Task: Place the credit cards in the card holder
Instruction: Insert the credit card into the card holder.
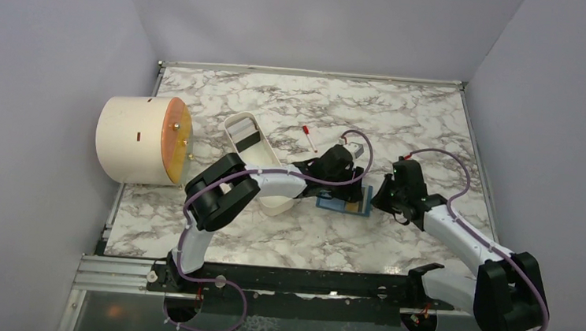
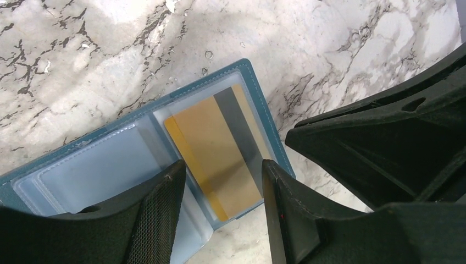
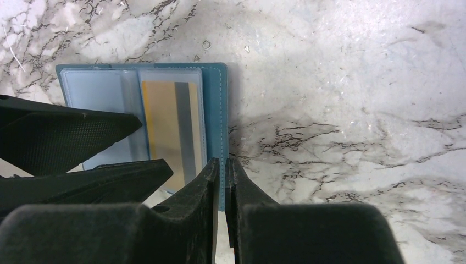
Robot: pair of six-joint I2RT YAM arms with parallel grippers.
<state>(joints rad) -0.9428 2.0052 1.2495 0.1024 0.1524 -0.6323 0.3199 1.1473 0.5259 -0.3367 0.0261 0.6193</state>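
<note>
Left gripper (image 2: 222, 168), jaws apart, straddles yellow-orange card (image 2: 211, 146) inside card holder (image 2: 257, 91)

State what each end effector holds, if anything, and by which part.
The right end effector pinches the card holder by its outer teal edge. The left end effector is open, straddling the yellow card, gripping nothing.

On the marble table (image 1: 403, 127): teal two-panel card holder (image 1: 344, 203) lies open, right of the long white oval tray (image 1: 234, 117). The cream cylinder (image 1: 134, 139) is further left, at the table edge. The yellow-orange card (image 2: 220, 159) sits in the holder's right pocket. The left gripper (image 2: 222, 168) is spread above the card, and the right gripper (image 3: 221, 165) pinches the holder's right edge.
</note>
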